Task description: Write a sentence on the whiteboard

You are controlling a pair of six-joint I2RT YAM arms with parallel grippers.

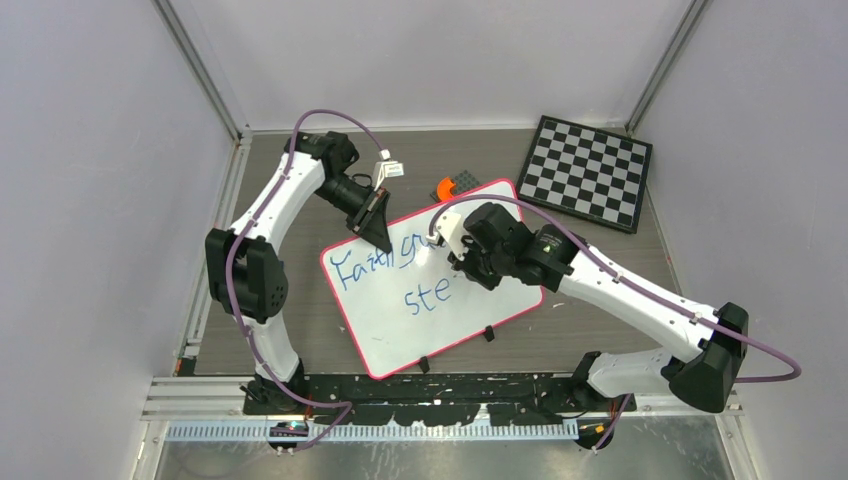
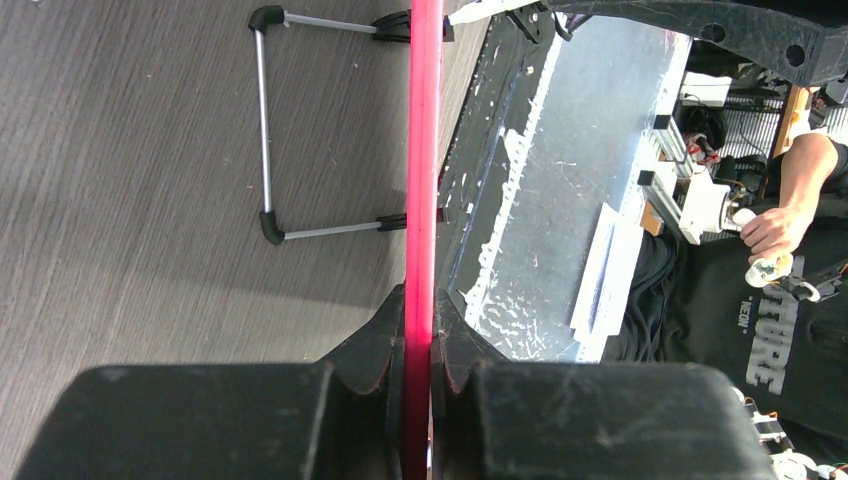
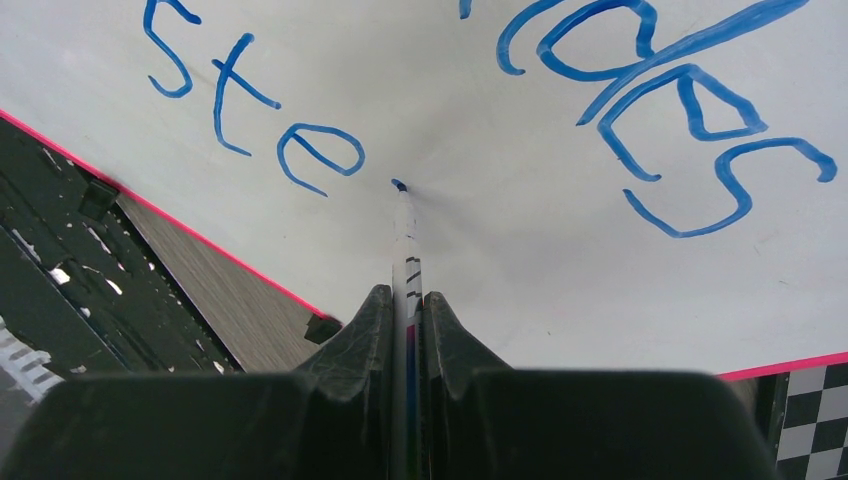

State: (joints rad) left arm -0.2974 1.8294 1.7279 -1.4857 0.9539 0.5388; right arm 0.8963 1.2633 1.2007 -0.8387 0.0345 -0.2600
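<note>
The whiteboard point(image 1: 385, 325) with a red-pink rim lies tilted on the table. Blue writing point(image 1: 372, 262) reads "Faith gu…" on the upper line and "ste" point(image 1: 428, 297) on the lower line; the right wrist view shows "ste" point(image 3: 255, 110) and "ides" point(image 3: 680, 110). My left gripper point(image 1: 381, 238) is shut on the board's far rim point(image 2: 423, 150). My right gripper point(image 1: 462, 262) is shut on a blue marker point(image 3: 405, 245). Its tip touches the board just right of the "e".
A black-and-white chessboard point(image 1: 588, 170) lies at the back right. A small orange and grey object point(image 1: 452, 186) sits just behind the whiteboard. Black clips point(image 1: 489, 334) hold the board's near rim. A wire stand point(image 2: 268, 130) shows under the board.
</note>
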